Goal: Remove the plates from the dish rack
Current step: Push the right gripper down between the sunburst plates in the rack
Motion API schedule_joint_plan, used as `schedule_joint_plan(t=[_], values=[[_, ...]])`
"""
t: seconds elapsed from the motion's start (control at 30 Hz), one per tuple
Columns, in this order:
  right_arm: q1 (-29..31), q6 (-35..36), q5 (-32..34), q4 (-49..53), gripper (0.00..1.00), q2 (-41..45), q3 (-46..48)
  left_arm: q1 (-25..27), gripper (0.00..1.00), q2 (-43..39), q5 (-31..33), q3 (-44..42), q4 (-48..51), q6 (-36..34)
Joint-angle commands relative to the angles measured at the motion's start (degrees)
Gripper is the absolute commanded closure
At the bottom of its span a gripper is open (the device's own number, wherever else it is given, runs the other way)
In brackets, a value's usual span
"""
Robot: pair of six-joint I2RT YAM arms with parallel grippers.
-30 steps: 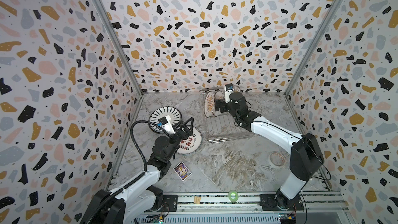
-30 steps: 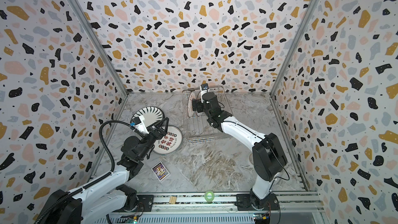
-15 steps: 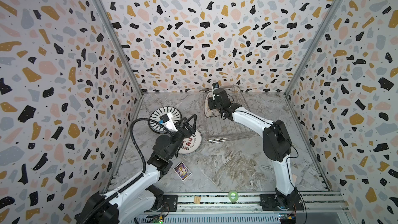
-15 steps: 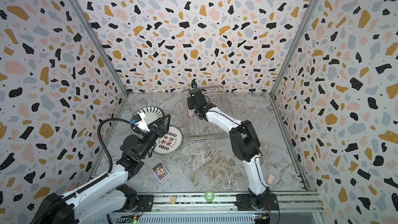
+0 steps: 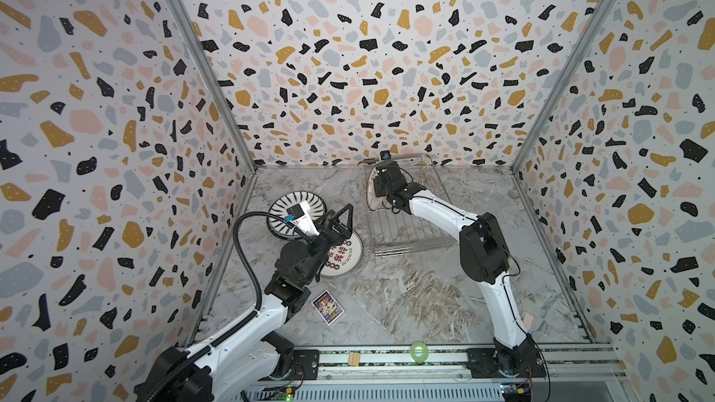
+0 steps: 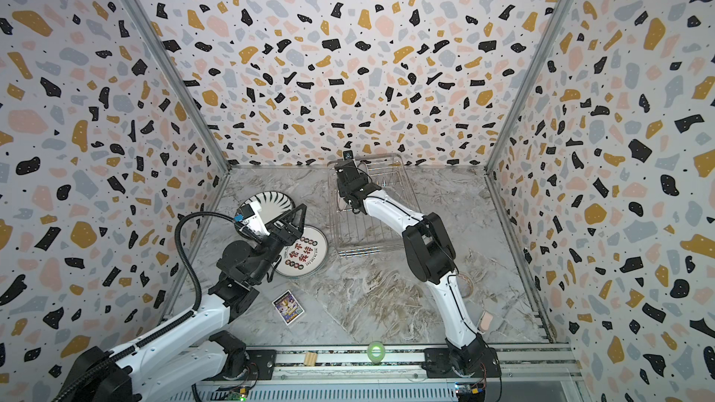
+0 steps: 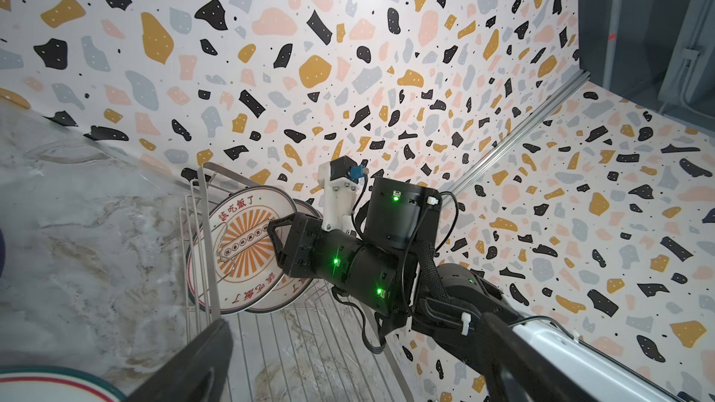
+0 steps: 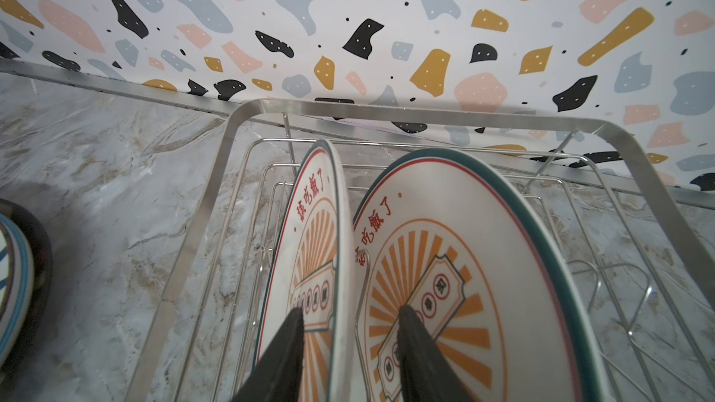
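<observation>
Two orange-sunburst plates (image 8: 309,245) (image 8: 445,264) stand on edge at the far left end of the dish rack (image 8: 387,110) (image 5: 410,233). My right gripper (image 8: 350,315) (image 5: 381,187) reaches down over them, one finger on each side of the left plate's rim. Its jaws are narrowed, and whether they press on the plate does not show. A black-striped plate (image 5: 280,206) and a red-character plate (image 5: 342,261) lie flat on the table to the left of the rack. My left gripper (image 5: 340,213) (image 7: 354,319) hangs open and empty above them, pointing at the rack.
A small purple card (image 5: 328,307) lies on the table near the left arm. A green tape roll (image 5: 418,351) and a wooden block (image 5: 354,358) sit on the front rail. A clear tape ring (image 6: 466,284) lies at the right. Patterned walls close in three sides.
My right gripper has moved left along the rack's far end to the sunburst plates, and its jaws have narrowed around the left one. The left arm has barely shifted.
</observation>
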State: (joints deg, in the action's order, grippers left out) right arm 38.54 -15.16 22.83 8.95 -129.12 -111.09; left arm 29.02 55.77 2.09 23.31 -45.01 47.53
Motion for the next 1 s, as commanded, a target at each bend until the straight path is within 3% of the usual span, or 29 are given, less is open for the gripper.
schedule_joint_plan(t=[0.0,0.97], values=[[0.56,-0.55,1.34,0.72,0.64,-0.51,-3.5,0.33,0.0,1.63,-0.86,1.17,-2.67,-0.15],[3.2,2.55,13.69,7.53,0.94,-5.24,-13.65,0.25,0.0,6.12,3.82,0.16,-2.43,-0.07]])
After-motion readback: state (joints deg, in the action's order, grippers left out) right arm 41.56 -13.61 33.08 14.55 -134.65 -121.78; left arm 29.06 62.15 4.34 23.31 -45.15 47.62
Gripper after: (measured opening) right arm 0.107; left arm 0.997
